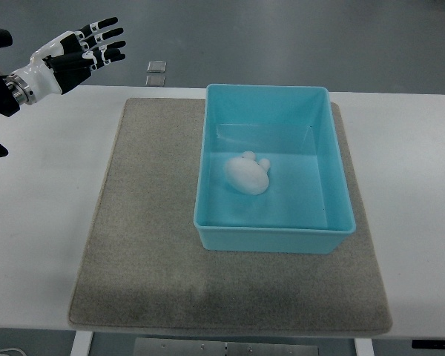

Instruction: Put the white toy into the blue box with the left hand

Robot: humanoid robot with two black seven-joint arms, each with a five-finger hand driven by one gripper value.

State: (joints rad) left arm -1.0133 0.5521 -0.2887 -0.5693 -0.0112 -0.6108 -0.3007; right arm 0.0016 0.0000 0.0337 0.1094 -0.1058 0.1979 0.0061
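The white toy (247, 173) lies on the floor of the blue box (273, 230), left of its middle. The box stands on a grey mat (148, 222) on the white table. My left hand (89, 46) hovers at the upper left, beyond the table's far edge and well away from the box. Its fingers are stretched out straight and hold nothing. The right hand does not show.
The white table (44, 193) stretches out on both sides of the mat. Two small grey squares (156, 72) lie on the floor past the far edge of the table.
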